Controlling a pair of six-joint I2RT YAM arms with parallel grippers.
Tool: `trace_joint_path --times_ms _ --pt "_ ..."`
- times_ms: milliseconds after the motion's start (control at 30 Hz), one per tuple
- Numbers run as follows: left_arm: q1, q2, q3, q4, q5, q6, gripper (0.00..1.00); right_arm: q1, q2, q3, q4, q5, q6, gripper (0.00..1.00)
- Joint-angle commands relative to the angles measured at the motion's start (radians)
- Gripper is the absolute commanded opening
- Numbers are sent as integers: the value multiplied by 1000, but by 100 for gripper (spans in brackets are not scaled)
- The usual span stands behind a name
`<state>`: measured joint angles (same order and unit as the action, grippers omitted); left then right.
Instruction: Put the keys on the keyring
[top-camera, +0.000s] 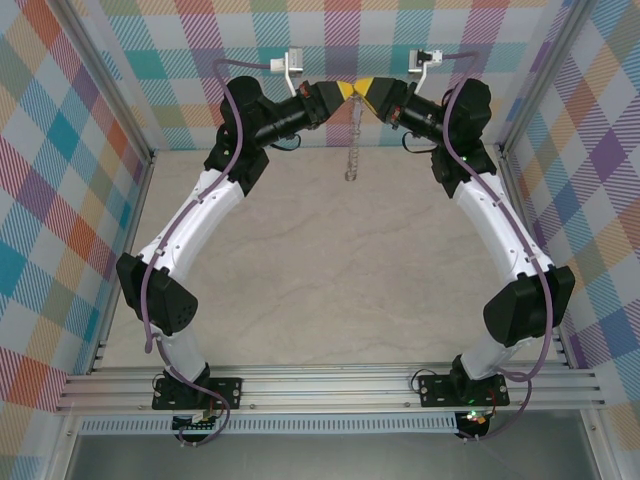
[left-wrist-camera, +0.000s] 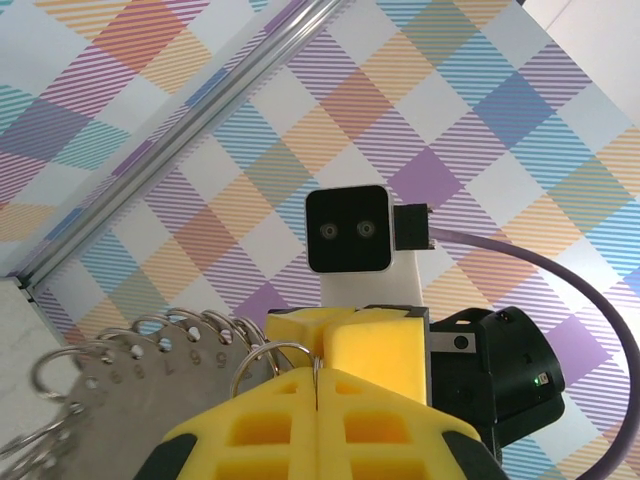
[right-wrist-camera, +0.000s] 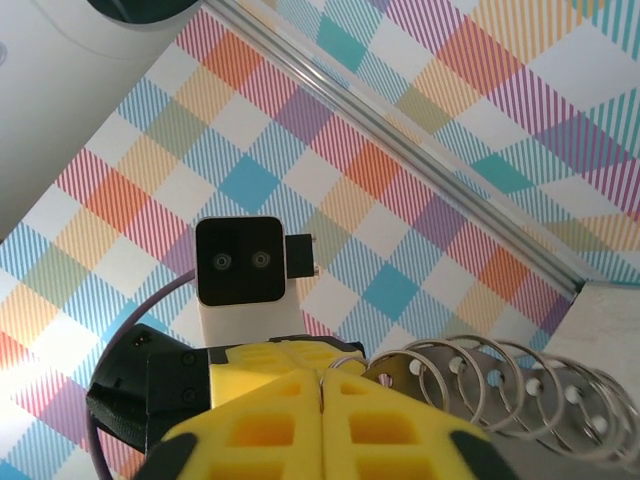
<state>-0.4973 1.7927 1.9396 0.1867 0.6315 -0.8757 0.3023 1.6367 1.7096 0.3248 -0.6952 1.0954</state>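
Both arms meet high at the back wall. My left gripper (top-camera: 346, 91) and right gripper (top-camera: 372, 94) stand tip to tip. A thin silvery keyring (left-wrist-camera: 262, 352) sticks out of the left gripper (left-wrist-camera: 318, 375), whose yellow jaws are shut on its wire. The right gripper's fingers (left-wrist-camera: 385, 345) sit just beyond it. In the right wrist view the right gripper (right-wrist-camera: 322, 385) is shut too, with the keyring (right-wrist-camera: 345, 353) pinched in its seam. Below both hangs a strand of rings (top-camera: 350, 150). The keys are out of view.
A grey metal plate (left-wrist-camera: 120, 400) with numbered holes carries several more split rings (right-wrist-camera: 500, 385) and hangs beside the pinched ring. The checked back wall (top-camera: 330, 40) is close behind the grippers. The pale tabletop (top-camera: 330, 270) lies below.
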Motion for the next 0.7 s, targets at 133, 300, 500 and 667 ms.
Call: trace_joint_path --times_ms 133,300,500,667 --pt "-13 -46 13 47 -3 14 2 5 -23 28 -69 -14 -71 0" --pt "4 -69 57 -130 -1 147 45 -26 -18 66 -186 -90 -176 0" --pt "42 -52 128 -278 89 219 55 -59 15 133 -305 -268 -318 0" --pt "55 8 255 -447 183 303 53 -72 67 198 -364 -382 -367 0"
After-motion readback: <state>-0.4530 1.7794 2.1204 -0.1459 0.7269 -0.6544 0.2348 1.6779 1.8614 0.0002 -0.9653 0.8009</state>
